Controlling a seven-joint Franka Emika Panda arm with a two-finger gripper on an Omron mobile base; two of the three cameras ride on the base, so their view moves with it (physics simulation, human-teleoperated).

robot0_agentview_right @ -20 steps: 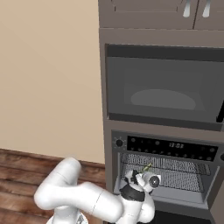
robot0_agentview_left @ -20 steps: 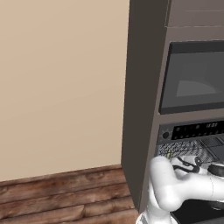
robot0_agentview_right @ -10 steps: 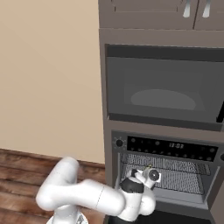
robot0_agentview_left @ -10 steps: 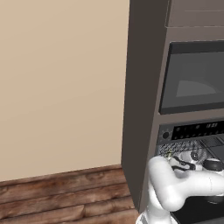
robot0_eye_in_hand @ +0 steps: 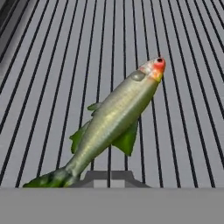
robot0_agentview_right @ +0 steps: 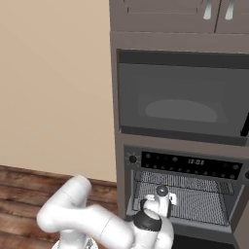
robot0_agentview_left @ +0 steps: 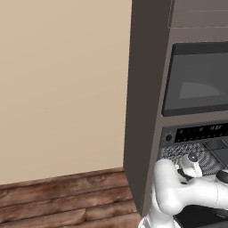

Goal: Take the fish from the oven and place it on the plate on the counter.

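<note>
The fish (robot0_eye_in_hand: 116, 122), olive-green with a yellowish belly and a red-tipped head, lies on the wire rack (robot0_eye_in_hand: 43, 65). Its tail lies beside my gripper's fingertips (robot0_eye_in_hand: 109, 178), and the gripper does not hold it. In the right base view the gripper (robot0_agentview_right: 163, 195) is inside the open oven (robot0_agentview_right: 185, 165), just above the rack (robot0_agentview_right: 206, 204). In the left base view the gripper (robot0_agentview_left: 189, 161) is in front of the oven (robot0_agentview_left: 196, 133) opening. The plate and the counter are out of view.
A dark microwave (robot0_agentview_right: 180, 97) sits directly above the oven, with cabinet doors over it. The grey cabinet side (robot0_agentview_left: 142, 111) stands left of the oven opening. A beige wall (robot0_agentview_left: 62, 89) and a wood floor (robot0_agentview_left: 67, 200) lie to the left.
The hand has shifted slightly to the right over the rack, with the fish still lying on it. The elbow has stayed roughly where it was.
</note>
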